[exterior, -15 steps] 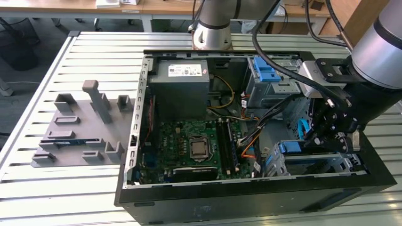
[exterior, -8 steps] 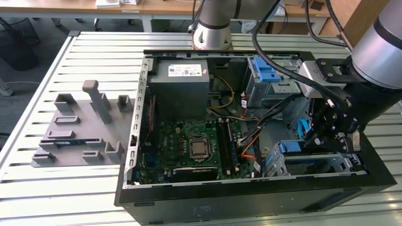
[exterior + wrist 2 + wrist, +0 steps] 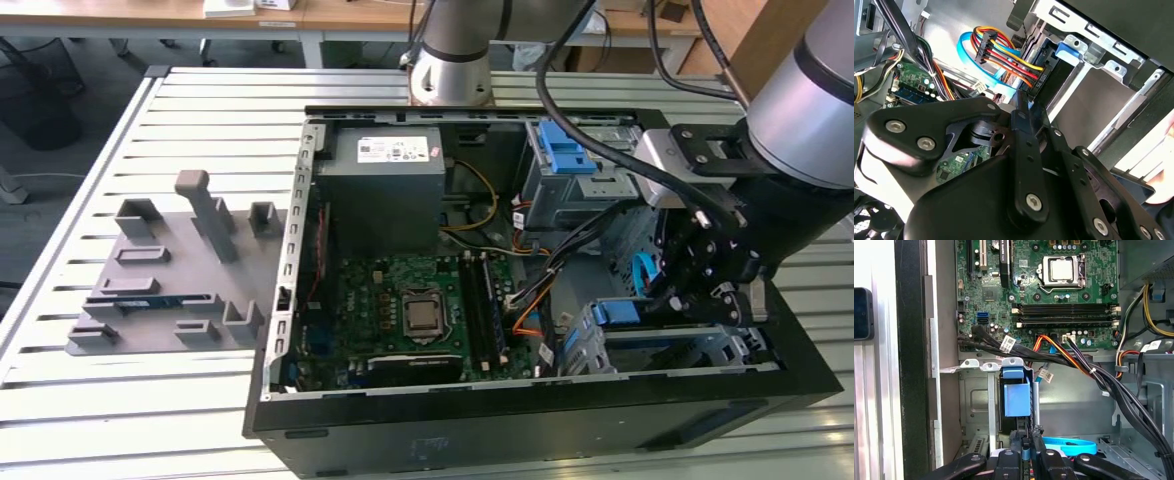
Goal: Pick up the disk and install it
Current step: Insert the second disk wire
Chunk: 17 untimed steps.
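Open computer case point(image 3: 534, 400) lying on slatted worktop point(image 3: 80, 420), disk point(image 3: 1016, 397) standing on edge in drive cage point(image 3: 974, 405) at case's front corner, blue bracket uppermost, gripper point(image 3: 1026, 447) directly over it, fingers part open at disk's edge, motherboard point(image 3: 1054, 285) beyond.

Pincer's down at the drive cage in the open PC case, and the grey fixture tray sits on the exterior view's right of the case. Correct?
Not quite. The pincer is indeed down at the drive cage inside the open PC case, but the grey fixture tray sits on the exterior view's left of the case, as the exterior view shows.
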Each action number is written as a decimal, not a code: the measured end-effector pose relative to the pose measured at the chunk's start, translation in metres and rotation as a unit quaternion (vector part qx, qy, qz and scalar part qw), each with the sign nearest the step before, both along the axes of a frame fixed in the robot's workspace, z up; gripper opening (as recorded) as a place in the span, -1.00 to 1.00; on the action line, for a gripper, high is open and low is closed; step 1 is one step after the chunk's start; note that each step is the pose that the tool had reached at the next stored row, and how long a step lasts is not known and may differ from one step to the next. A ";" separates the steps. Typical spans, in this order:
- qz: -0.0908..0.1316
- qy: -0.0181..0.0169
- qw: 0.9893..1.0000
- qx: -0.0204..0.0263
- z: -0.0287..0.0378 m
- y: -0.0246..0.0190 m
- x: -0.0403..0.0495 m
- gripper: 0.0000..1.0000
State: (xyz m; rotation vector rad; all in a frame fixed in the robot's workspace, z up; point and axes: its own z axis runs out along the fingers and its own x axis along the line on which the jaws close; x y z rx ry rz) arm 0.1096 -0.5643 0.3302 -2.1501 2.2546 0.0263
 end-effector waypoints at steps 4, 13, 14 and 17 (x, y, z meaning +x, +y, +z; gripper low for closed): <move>0.000 0.000 1.000 0.000 0.0019 0.0000 0.0000 -0.53; 0.000 0.000 1.000 0.000 0.0081 0.0000 0.0000 -0.53; 0.000 0.000 1.000 0.000 0.0091 0.0000 0.0000 -0.53; 0.000 0.000 1.000 0.000 0.0120 0.0000 0.0000 -0.53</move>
